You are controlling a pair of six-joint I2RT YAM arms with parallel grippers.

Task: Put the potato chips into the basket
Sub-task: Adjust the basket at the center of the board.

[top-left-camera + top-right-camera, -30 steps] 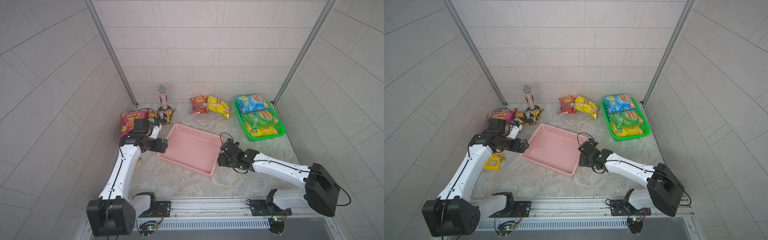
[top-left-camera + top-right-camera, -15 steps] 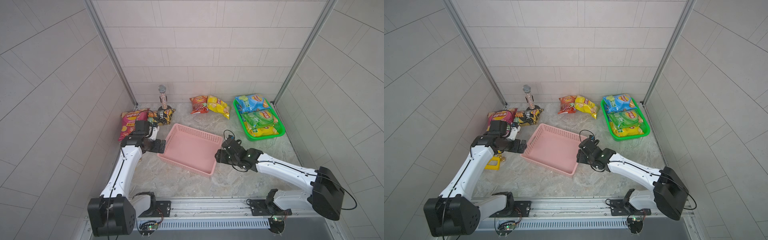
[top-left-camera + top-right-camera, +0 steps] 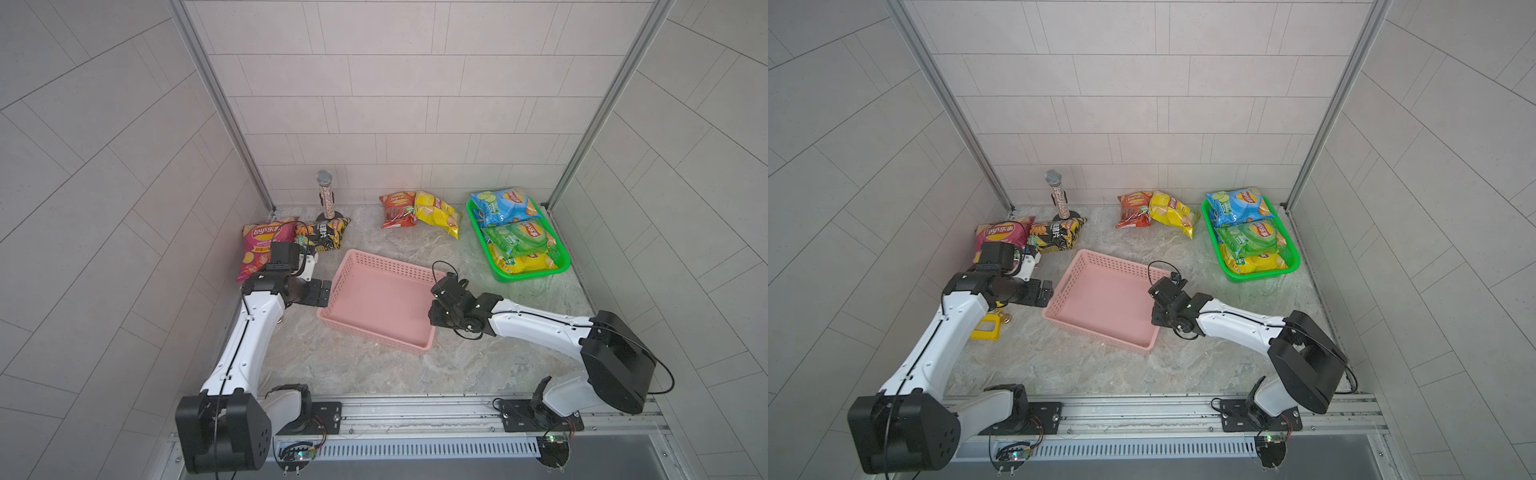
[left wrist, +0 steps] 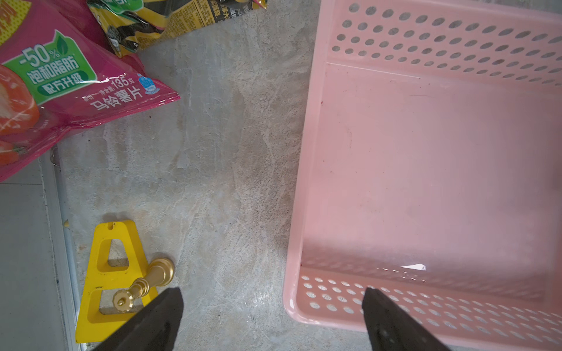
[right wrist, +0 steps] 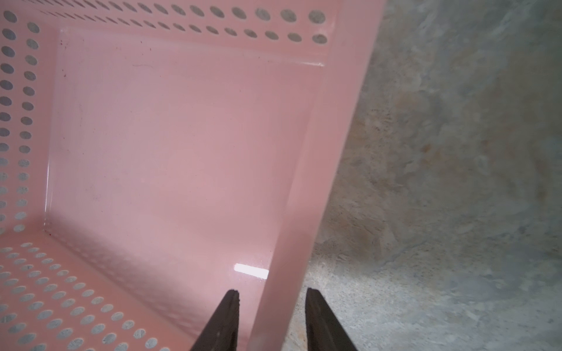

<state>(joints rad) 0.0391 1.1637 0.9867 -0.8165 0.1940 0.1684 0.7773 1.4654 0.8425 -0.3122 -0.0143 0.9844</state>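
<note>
Seven bags of potato chips [image 3: 1248,241] are visible in both top views, all outside the pink basket [image 3: 378,299], which sits mid-surface on the marbled tabletop [image 3: 374,374].

Rear-left corner: magenta bag [image 3: 266,245], lying flat, with the black bag [image 3: 324,235] touching its edge.

Rear edge, near the middle: red bag [image 3: 397,210] and yellow bag [image 3: 438,212], touching.

Rear-right corner: green tray [image 3: 536,276] carrying a blue bag [image 3: 503,205], a green bag [image 3: 519,239] and a second yellow bag [image 3: 523,262], overlapped in a row (whether further bags lie beneath cannot be told).

Left gripper [image 4: 271,293]: at the basket's left end, jaws spread wide and holding nothing. One finger shows over the basket's corner, its partner over a flat yellow cut-out piece [image 4: 112,273] on which a small brass-coloured knob [image 4: 146,284] lies.

Right gripper [image 5: 270,293]: at the basket's right end, jaws partly apart and straddling the wall, one finger inside and one outside. A gap shows on the inner side, so no firm grip is evident.

A glittery microphone [image 3: 325,195] stands upright on its base at the rear edge, behind the black bag.
</note>
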